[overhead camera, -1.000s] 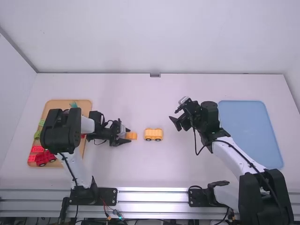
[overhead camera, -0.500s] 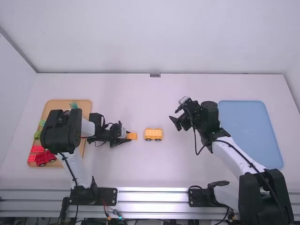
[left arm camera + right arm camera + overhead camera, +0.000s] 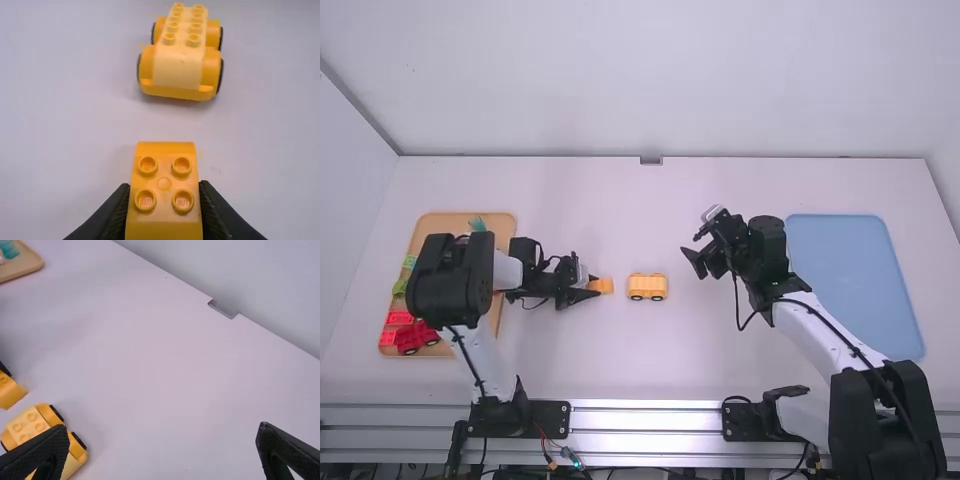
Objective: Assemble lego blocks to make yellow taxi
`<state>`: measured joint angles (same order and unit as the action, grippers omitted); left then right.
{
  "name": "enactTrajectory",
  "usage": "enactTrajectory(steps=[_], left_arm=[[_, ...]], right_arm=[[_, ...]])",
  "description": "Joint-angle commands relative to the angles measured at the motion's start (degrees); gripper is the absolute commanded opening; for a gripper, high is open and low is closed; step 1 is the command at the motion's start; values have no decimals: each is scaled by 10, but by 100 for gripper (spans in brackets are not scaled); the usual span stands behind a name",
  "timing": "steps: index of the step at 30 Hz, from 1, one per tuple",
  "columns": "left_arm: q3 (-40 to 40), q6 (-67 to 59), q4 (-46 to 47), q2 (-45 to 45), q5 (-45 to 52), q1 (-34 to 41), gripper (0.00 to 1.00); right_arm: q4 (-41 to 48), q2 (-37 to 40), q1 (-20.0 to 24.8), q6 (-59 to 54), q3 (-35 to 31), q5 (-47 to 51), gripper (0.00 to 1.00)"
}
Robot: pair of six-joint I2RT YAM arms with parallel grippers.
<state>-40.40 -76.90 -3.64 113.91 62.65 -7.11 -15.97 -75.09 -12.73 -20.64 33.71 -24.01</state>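
My left gripper [image 3: 593, 286] is low over the table, left of the yellow wheeled base [image 3: 647, 287], and is shut on an orange-yellow block [image 3: 606, 286]. In the left wrist view the left gripper [image 3: 164, 192] has one finger against each side of the block [image 3: 164, 162], whose studs face up. A short gap separates the block from the wheeled base [image 3: 181, 60], which stands on its wheels with bare studs on top. My right gripper [image 3: 691, 250] stands open and holds nothing, right of the base; in the right wrist view the right gripper's [image 3: 162, 432] fingers are wide apart.
A wooden tray [image 3: 470, 222] at the far left holds a red vehicle [image 3: 417, 337] and green, red and teal pieces, partly under the left arm. At the right lies a blue tray [image 3: 850, 280], beside the right arm.
The left gripper's fingers have come together from a wider spread onto the orange-yellow block. The wheeled base and the right arm have stayed still.
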Motion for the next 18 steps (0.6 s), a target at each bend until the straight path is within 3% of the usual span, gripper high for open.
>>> enactTrajectory(steps=[1,2,5,9,18], left_arm=[[-11,30,13,-30,-4,13,30],[-12,30,17,-34,-22,21,32],[-10,43,17,-35,-36,30,24],[-5,19,16,-35,12,30,24],[-4,44,18,-88,35,40,24]], right_arm=[[2,9,-1,18,0,-4,98],[4,9,-1,17,0,-4,98],[4,9,-1,18,0,-4,98],[11,9,0,6,0,-1,98],[54,-38,0,-129,0,-73,98]])
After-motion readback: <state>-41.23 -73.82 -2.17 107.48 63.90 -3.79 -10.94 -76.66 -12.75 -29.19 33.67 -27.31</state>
